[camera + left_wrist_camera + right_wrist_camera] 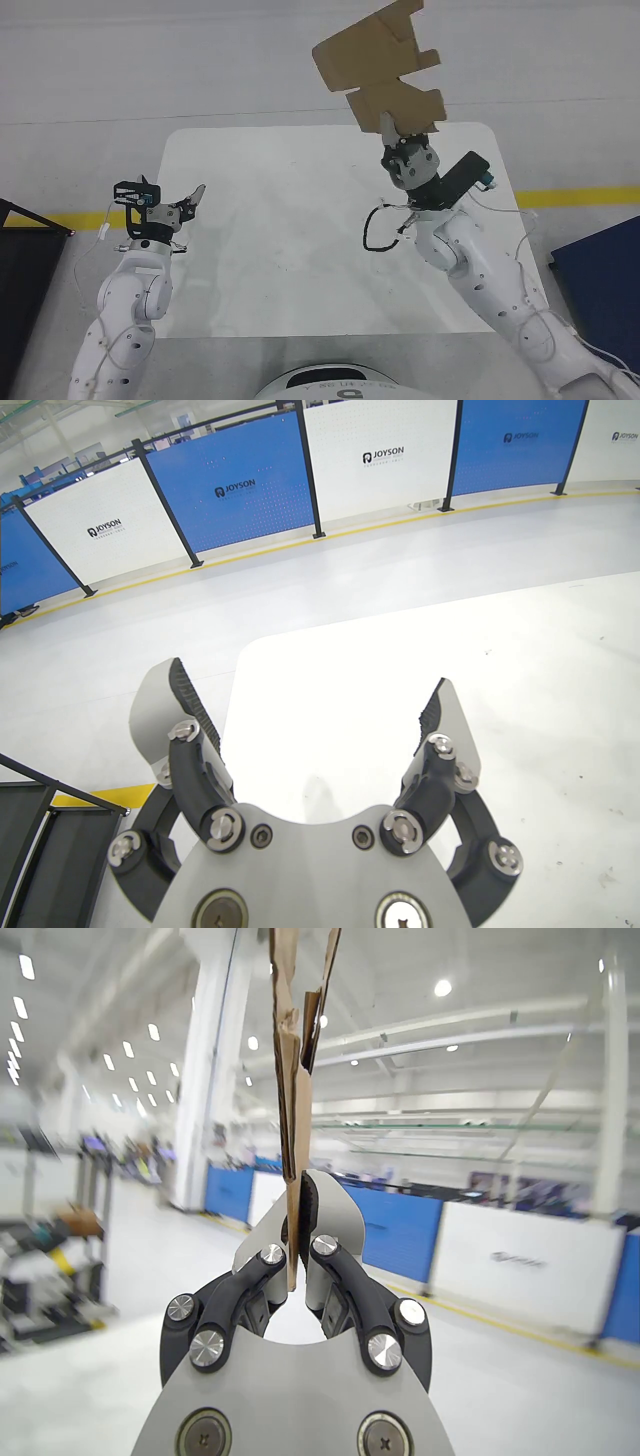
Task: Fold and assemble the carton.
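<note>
A flat brown cardboard carton (380, 62) hangs in the air past the far right edge of the white table (290, 240), its flaps sticking out. My right gripper (392, 132) is shut on the carton's lower edge and holds it raised. In the right wrist view the carton (295, 1108) stands edge-on between the closed fingers of the right gripper (298, 1188). My left gripper (196, 194) stands open near the table's left edge with nothing between its fingers; the left wrist view shows it (307, 692) wide apart above the table's corner (350, 680).
A yellow floor line (580, 196) runs past both sides of the table. A dark rack (20, 270) stands off the left side and a blue panel (600, 270) off the right. Blue and white fence panels (250, 495) line the floor beyond.
</note>
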